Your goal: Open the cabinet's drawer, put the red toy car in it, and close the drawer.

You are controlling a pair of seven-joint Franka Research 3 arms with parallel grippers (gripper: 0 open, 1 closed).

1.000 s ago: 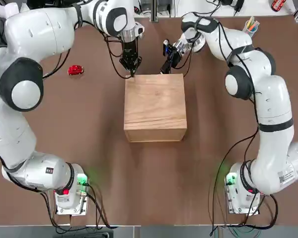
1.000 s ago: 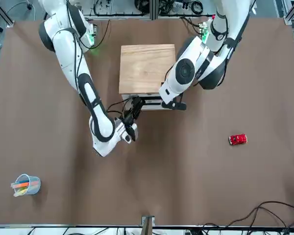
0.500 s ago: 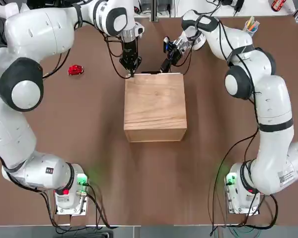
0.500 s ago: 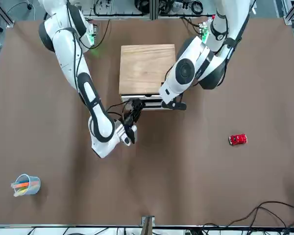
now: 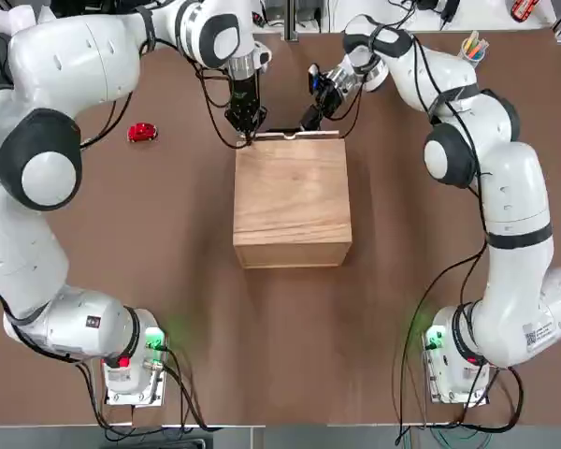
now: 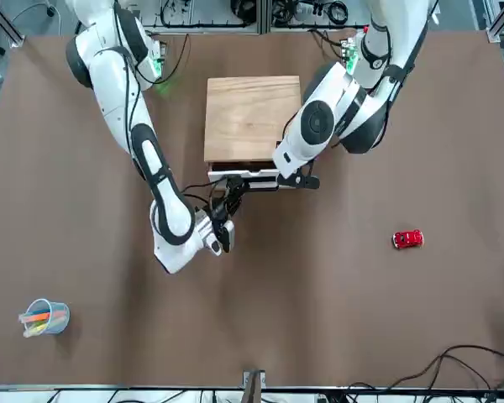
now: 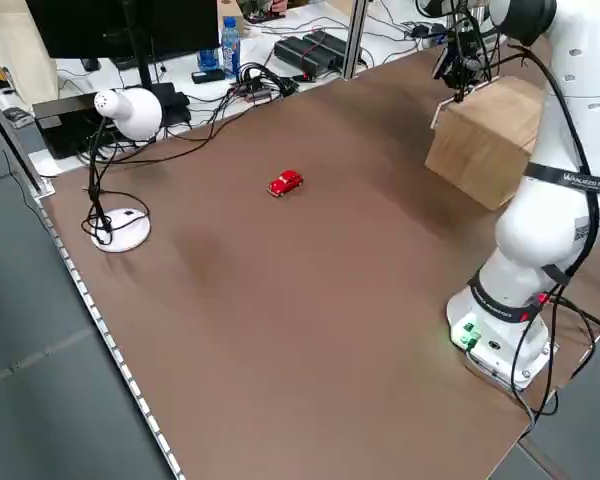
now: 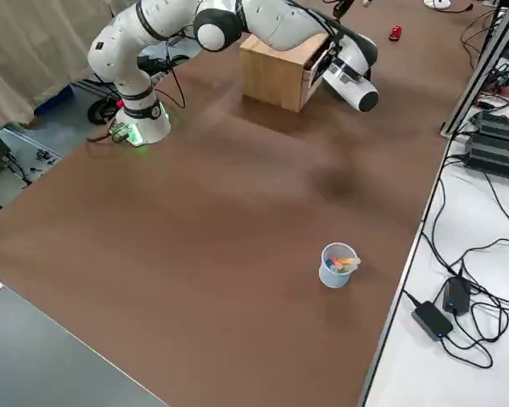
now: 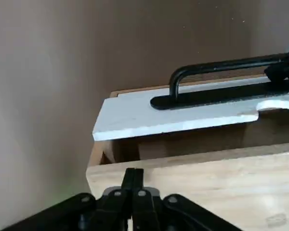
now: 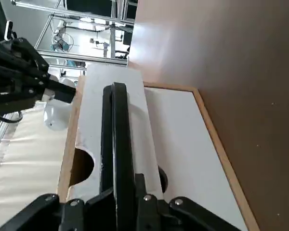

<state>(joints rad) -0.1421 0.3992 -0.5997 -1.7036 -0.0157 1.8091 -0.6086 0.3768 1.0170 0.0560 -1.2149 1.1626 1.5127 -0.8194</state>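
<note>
While closed, right pincer (image 10: pixel 123 202) seemingly grips drawer handle (image 10: pixel 116 139).

We see a brown table (image 5: pixel 290 337) filling most of the overhead view. Near one corner stands a small pale blue cup (image 8: pixel 334 266) holding coloured pens, well apart from everything else on the tabletop. At the opposite side a white desk lamp (image 7: pixel 126 112) with a round base sits at the table's edge. Beyond that edge we see a dark monitor (image 7: pixel 120 25), a blue bottle (image 7: pixel 230 47) and tangled black cables (image 7: pixel 265 80). On a white bench beside the table lies a black power adapter (image 8: pixel 433 320).
</note>
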